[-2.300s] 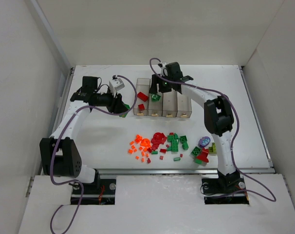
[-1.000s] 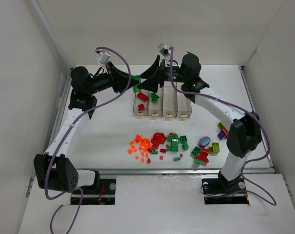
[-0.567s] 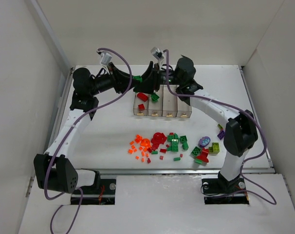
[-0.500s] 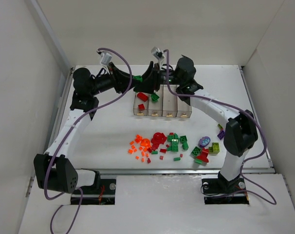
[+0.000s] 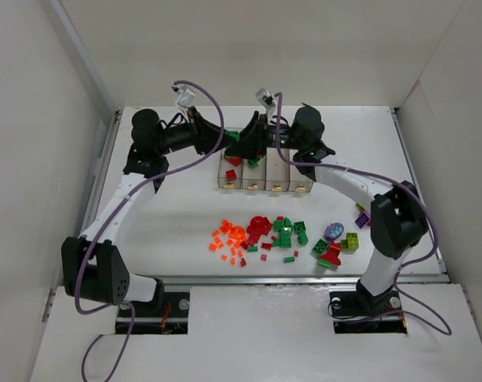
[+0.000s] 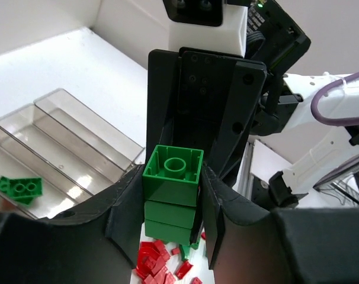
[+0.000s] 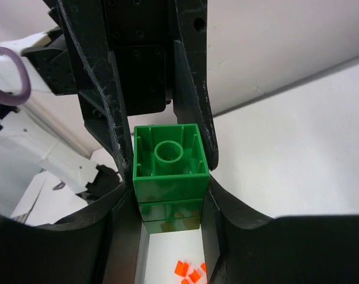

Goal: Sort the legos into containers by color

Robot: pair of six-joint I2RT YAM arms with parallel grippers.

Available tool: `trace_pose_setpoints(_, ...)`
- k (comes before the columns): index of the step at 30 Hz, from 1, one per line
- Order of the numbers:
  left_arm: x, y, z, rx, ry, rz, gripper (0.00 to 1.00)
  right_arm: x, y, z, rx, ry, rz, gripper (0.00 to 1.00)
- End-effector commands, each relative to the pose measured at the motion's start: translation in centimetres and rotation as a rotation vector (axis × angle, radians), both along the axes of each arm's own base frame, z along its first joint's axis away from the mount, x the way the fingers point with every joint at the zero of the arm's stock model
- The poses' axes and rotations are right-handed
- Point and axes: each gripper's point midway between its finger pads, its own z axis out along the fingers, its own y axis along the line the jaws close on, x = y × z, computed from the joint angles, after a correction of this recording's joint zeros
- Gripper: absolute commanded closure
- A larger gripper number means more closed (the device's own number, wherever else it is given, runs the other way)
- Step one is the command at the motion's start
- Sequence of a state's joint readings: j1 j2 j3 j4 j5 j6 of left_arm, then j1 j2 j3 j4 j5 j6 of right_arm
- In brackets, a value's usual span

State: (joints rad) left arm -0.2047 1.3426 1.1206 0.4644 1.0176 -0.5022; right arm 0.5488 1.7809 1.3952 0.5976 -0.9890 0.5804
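left gripper (image 6: 170,204) pinching a green brick stack (image 6: 172,177) by its sides, held in the air. right gripper (image 7: 169,208) meets it head-on, fingers pressed together on the same stack. bins (image 5: 279,172) sit well below both grippers, with red bits (image 5: 234,162) in the first and a green brick (image 6: 18,188) in the next. loose bricks (image 5: 282,234) lie well apart from both grippers, on the near side.

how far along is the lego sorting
Done: red pieces in the first bin, a green brick in the second. In hand: a green stack gripped by left fingers and right fingers above the bins. Left: loose bricks, orange, red, green, purple, lime, on the table; two bins look empty.
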Motion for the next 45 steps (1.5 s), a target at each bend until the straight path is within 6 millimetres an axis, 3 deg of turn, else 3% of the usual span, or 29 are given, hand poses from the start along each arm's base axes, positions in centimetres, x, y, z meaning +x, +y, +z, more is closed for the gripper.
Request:
trace_pose_setpoints(1,3.3,1.5,3.7,-0.041,-0.16,0.157,1.0,0.9,-2.2,-1.7,-0.024,0.016,-0.091,1.0)
trace_pose_setpoints(5,5.6,1.1,3.4,-0.032,-0.164,0.158,1.0,2.1,-4.2,-5.2,-0.065,0.094,-0.158,1.0)
trace_pose_setpoints(11,8.1,-0.3,0.2,-0.013,-0.088,0.138,1.0,4.4,-7.2,-9.7,-0.117,0.186,-0.237,1.0)
trace_pose_setpoints(15,9.8,-1.7,-2.2,0.034,-0.09,0.118,1.0,5.7,-8.7,-10.8,-0.132,0.223,-0.259,1.0)
trace_pose_setpoints(17,10.3,-3.5,-6.3,0.136,-0.041,0.088,1.0,6.6,-9.4,-10.7,-0.133,0.232,-0.291,1.0)
trace_pose_setpoints(18,11.2,-3.9,-6.8,0.237,-0.192,0.084,1.0,7.6,-10.1,-10.0,-0.126,0.224,-0.321,1.0)
trace_pose_setpoints(20,13.2,-4.5,-10.6,0.394,-0.243,0.14,0.97,9.5,-11.8,-10.0,-0.134,0.241,-0.41,1.0)
trace_pose_setpoints(21,13.3,-5.2,-12.1,0.447,-0.267,0.132,0.97,10.4,-12.4,-9.7,-0.133,0.245,-0.45,1.0)
trace_pose_setpoints(23,14.9,-5.0,-14.1,0.515,-0.316,0.145,0.94,12.2,-14.1,-9.5,-0.141,0.249,-0.551,1.0)
trace_pose_setpoints(25,15.2,-5.6,-16.0,0.559,-0.342,0.101,0.88,13.6,-16.0,-9.4,-0.168,0.263,-0.635,1.0)
trace_pose_setpoints(26,15.4,-5.6,-15.5,0.569,-0.377,0.099,0.88,13.6,-16.1,-9.4,-0.173,0.251,-0.635,1.0)
trace_pose_setpoints(27,15.3,-6.0,-17.1,0.592,-0.372,0.075,0.86,13.7,-16.2,-9.7,-0.191,0.264,-0.645,1.0)
trace_pose_setpoints(31,15.2,-7.4,-18.2,0.583,-0.426,0.006,0.76,14.6,-17.1,-9.4,-0.201,0.254,-0.655,1.0)
trace_pose_setpoints(32,14.8,-7.8,-18.6,0.582,-0.428,-0.003,0.72,14.5,-17.0,-10.1,-0.211,0.274,-0.644,1.0)
trace_pose_setpoints(33,15.0,-7.9,-19.1,0.583,-0.425,-0.004,0.71,14.9,-17.4,-9.5,-0.204,0.263,-0.654,1.0)
trace_pose_setpoints(34,15.2,-7.6,-20.2,0.601,-0.404,0.004,0.69,14.7,-17.3,-10.5,-0.223,0.285,-0.641,1.0)
trace_pose_setpoints(35,15.5,-7.6,-20.0,0.597,-0.402,0.023,0.66,14.8,-17.3,-10.0,-0.22,0.28,-0.642,1.0)
trace_pose_setpoints(39,15.7,-7.3,-20.8,0.628,-0.403,0.027,0.4,14.8,-17.3,-9.6,-0.249,0.236,-0.63,1.0)
trace_pose_setpoints(41,15.2,-7.5,-20.2,0.624,-0.427,-0.005,0.27,14.7,-17.4,-9.8,-0.268,0.24,-0.627,1.0)
trace_pose_setpoints(45,13.2,-8.0,-18.8,0.638,-0.491,-0.11,0.24,14.6,-17.5,-8.3,-0.267,0.203,-0.628,1.0)
